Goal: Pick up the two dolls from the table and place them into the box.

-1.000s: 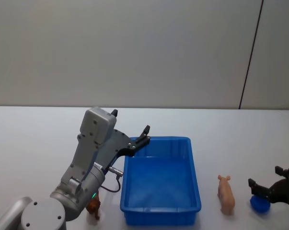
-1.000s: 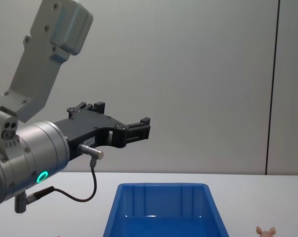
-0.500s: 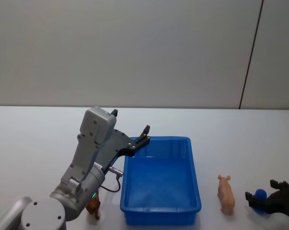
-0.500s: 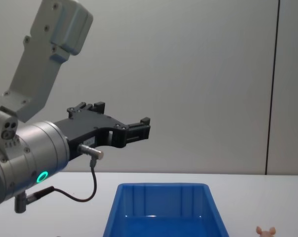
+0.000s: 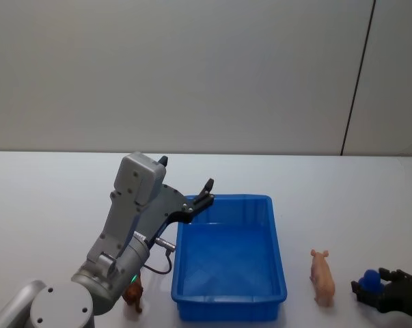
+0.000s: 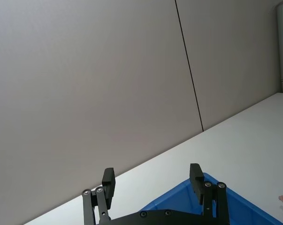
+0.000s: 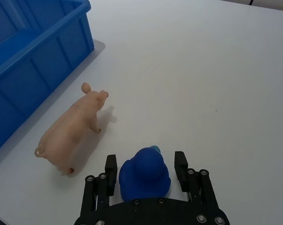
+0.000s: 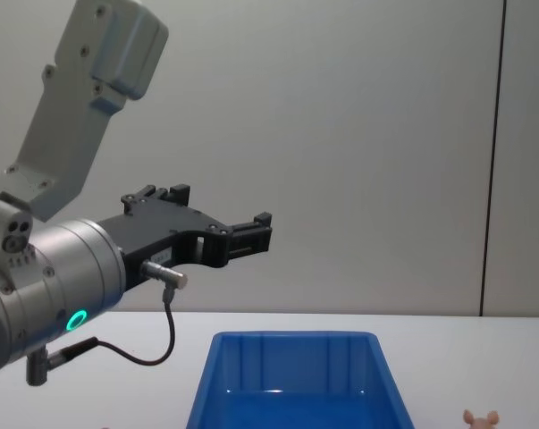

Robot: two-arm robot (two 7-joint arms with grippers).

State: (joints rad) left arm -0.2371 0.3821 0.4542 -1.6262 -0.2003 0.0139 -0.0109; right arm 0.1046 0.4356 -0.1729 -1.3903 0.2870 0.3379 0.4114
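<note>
Near the front right corner of the table [image 7: 202,70], the right gripper [image 7: 146,164] is closing on the blue doll [image 7: 145,177], one finger on each side. The pig doll [image 7: 68,133] stands between it and the box [image 5: 281,263]. The left gripper [image 6: 152,173] hovers above the box's far left corner, fingers spread, empty.

A pink pig [image 7: 71,133] stands between the box [image 7: 42,35] (open-topped) and the right pincer's [image 7: 146,160] blue doll [image 7: 145,176].
</note>
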